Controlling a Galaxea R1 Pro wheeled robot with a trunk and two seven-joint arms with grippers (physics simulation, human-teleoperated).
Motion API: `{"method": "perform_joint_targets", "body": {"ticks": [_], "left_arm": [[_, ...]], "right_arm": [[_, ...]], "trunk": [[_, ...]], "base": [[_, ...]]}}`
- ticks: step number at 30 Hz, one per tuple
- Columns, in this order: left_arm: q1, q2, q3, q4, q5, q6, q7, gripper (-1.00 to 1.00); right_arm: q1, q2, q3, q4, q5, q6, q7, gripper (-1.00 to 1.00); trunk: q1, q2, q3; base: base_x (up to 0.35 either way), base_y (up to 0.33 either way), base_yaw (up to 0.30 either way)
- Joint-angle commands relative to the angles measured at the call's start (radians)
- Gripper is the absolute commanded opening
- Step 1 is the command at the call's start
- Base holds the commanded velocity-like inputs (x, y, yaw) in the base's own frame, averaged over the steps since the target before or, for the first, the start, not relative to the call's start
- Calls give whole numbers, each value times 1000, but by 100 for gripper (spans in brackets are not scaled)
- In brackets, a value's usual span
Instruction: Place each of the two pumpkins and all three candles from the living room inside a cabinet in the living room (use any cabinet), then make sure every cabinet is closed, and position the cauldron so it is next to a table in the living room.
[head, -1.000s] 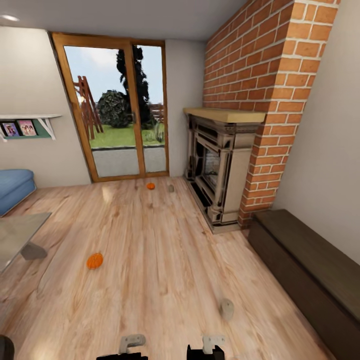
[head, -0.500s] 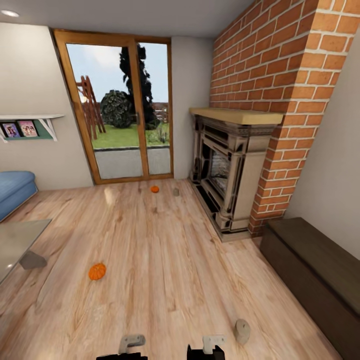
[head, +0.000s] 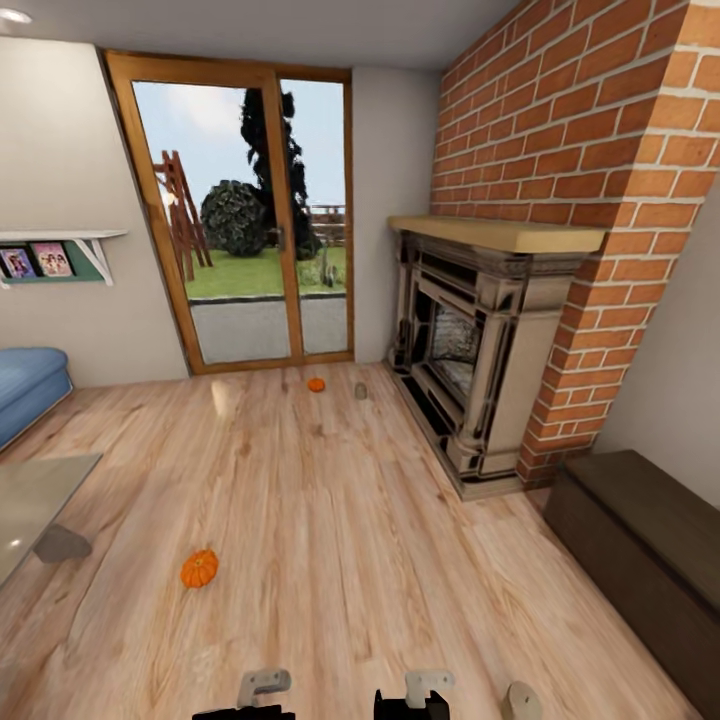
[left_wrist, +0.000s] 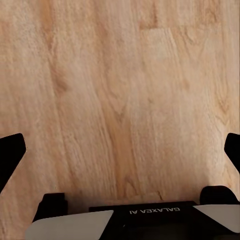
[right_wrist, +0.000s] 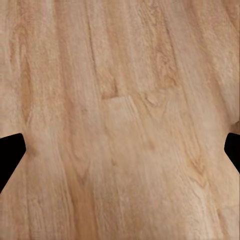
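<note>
1. Far left, a blue sofa (head: 28, 385) is sitting against the wall, and the glass table (head: 30, 495) is poking in just below it, one grey leg showing.
2. On open wood floor (head: 330, 520) beside the table, the near pumpkin (head: 199, 568) is lying alone, well apart from everything.
3. Low in the head view, the left gripper (left_wrist: 120, 150) is hanging over bare planks, fingers spread wide, nothing between them.
4. By the glass door (head: 250, 210), the far pumpkin (head: 316, 384) and a candle (head: 360, 390) are resting just beside each other, near the fireplace (head: 480, 350) corner.
5. The right gripper (right_wrist: 120, 145) is pointing at bare floor too, its black fingertips wide apart and holding nothing.
6. Another candle (head: 520, 702) is sitting at the bottom edge, just right of the arms.
7. Far right, the dark cabinet (head: 640, 540) is running along the wall, fronts closed; a wide clear lane of floor is lying between it and the table.
</note>
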Motion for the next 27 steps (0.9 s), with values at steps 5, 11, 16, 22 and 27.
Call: {"method": "perform_joint_targets", "body": {"ticks": [5,11,16,22,27], "left_arm": [[0,0,-8,-2,11,6,-2,100],[0,0,-8,-2,11,5,-3,100],[0,0,-8,-2,11,5,-3,100],[0,0,-8,-2,11,5,-2,100],[0,0,-8,-2,11,5,-3,100]], "right_arm": [[-1,0,9,0,-9,-4,-4,100],[-1,0,9,0,-9,-4,-4,100],[-1,0,9,0,-9,-4,-4,100],[-1,0,9,0,-9,-4,-4,100],[-1,0,9,0,-9,-4,-4,100]], "trunk": [[1,-1,-1],[1,-1,-1],[1,-1,-1],[1,-1,-1],[1,-1,-1]], "base": [[296,165,0],[265,38,0],[256,5,0],[254,1,0],[254,0,0]]}}
